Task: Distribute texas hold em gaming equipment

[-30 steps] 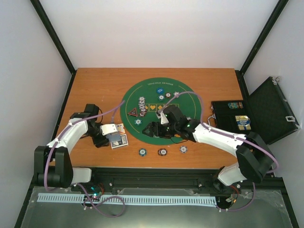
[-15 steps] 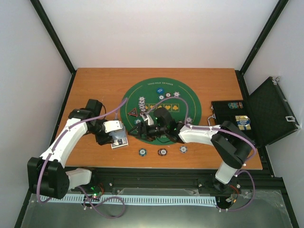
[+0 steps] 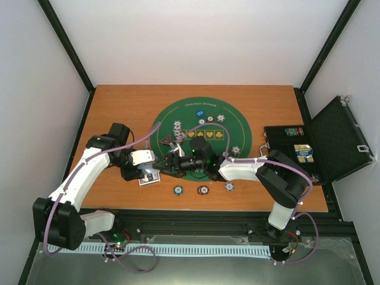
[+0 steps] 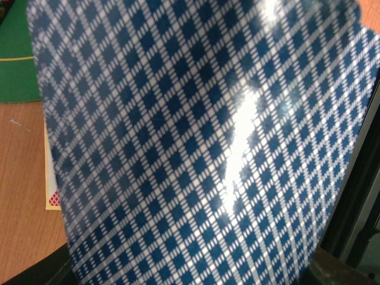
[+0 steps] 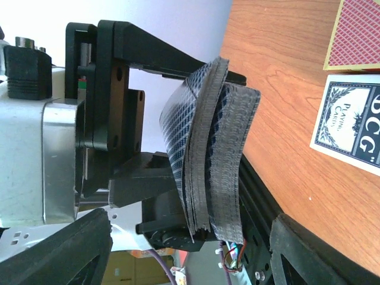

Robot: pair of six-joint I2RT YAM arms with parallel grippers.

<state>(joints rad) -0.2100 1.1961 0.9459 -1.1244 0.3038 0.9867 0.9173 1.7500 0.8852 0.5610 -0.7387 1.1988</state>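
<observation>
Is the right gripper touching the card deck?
Apart. Right wrist view: the deck sits clamped in the left gripper, with clear gaps to both fingers of the right gripper.

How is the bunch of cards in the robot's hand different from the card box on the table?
The cards are pinched in the left gripper, up off the table and bent; the card box lies flat on it. The cards show a criss-cross diamond pattern; the card box shows printed words. Both are blue and white.
</observation>
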